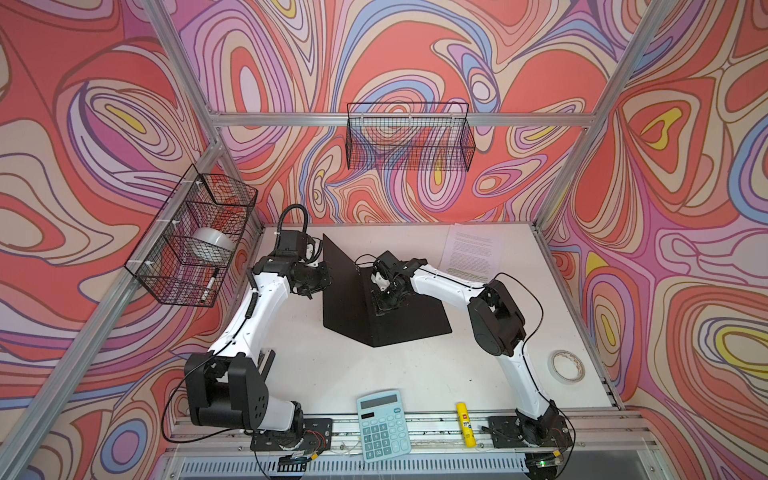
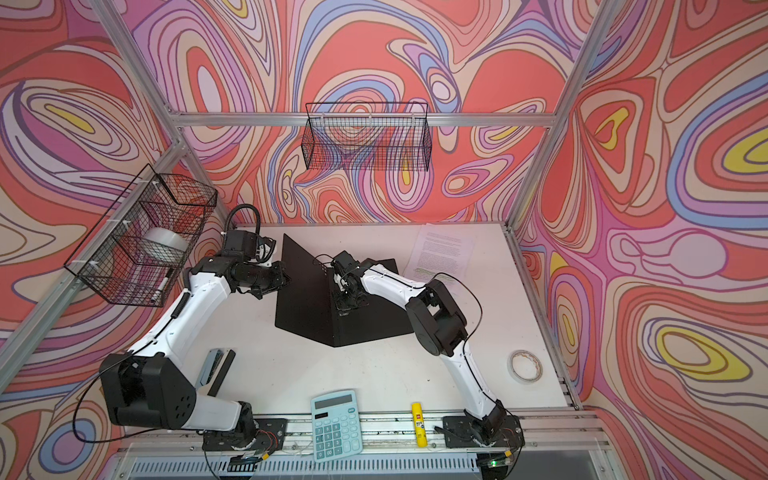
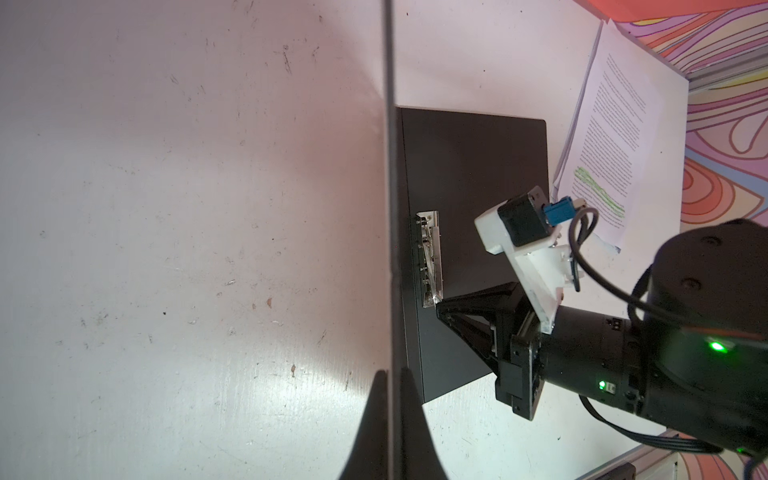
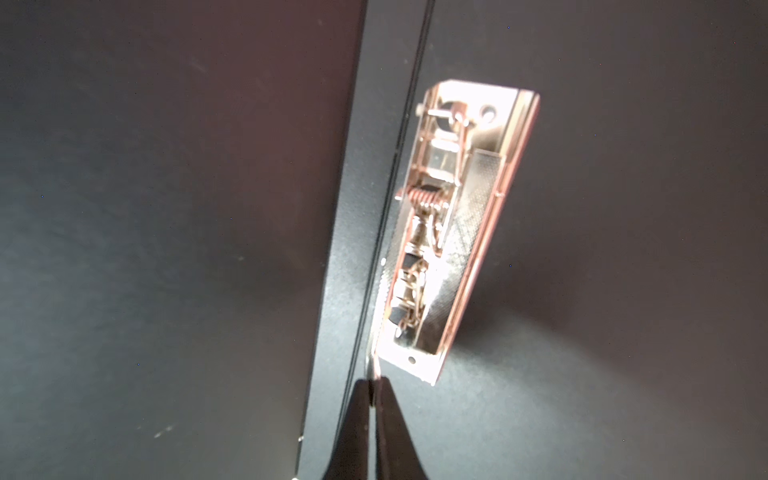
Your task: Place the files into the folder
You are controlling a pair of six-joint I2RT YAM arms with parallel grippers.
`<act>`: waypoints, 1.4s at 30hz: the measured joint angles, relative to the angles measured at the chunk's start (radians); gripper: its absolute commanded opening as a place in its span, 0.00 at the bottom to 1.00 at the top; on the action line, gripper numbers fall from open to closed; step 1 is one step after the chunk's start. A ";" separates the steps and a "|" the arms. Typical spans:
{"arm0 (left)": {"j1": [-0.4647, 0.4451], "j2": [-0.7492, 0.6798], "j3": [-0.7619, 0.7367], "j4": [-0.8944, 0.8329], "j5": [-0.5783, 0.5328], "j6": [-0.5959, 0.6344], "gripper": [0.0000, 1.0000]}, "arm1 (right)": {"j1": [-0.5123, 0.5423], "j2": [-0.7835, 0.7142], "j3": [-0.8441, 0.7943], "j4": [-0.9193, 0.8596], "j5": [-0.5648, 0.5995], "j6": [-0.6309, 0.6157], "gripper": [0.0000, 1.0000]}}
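Note:
The folder (image 1: 415, 324) (image 2: 374, 328) lies open mid-table with its black inside showing. Its left cover (image 1: 340, 270) stands upright, and in the left wrist view it is a thin edge-on line. My left gripper (image 1: 319, 266) (image 3: 390, 374) is shut on that cover's edge. My right gripper (image 1: 379, 309) (image 4: 374, 380) reaches down onto the flat half and is shut on the thin lever end of the metal clip bar (image 4: 449, 232) (image 3: 430, 257). The files (image 1: 471, 253) (image 2: 440, 253) (image 3: 611, 137), white sheets with one green passage, lie at the table's back right, apart from both grippers.
A pale blue calculator (image 1: 384, 424) and a yellow glue stick (image 1: 465, 424) lie at the front edge. A tape roll (image 1: 567, 365) sits at the right. Wire baskets hang on the left wall (image 1: 191, 241) and the back wall (image 1: 409, 137).

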 measured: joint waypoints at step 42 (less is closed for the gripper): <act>0.050 0.186 0.179 -0.062 -0.047 0.128 0.14 | -0.022 -0.138 -0.047 0.013 0.112 -0.026 0.34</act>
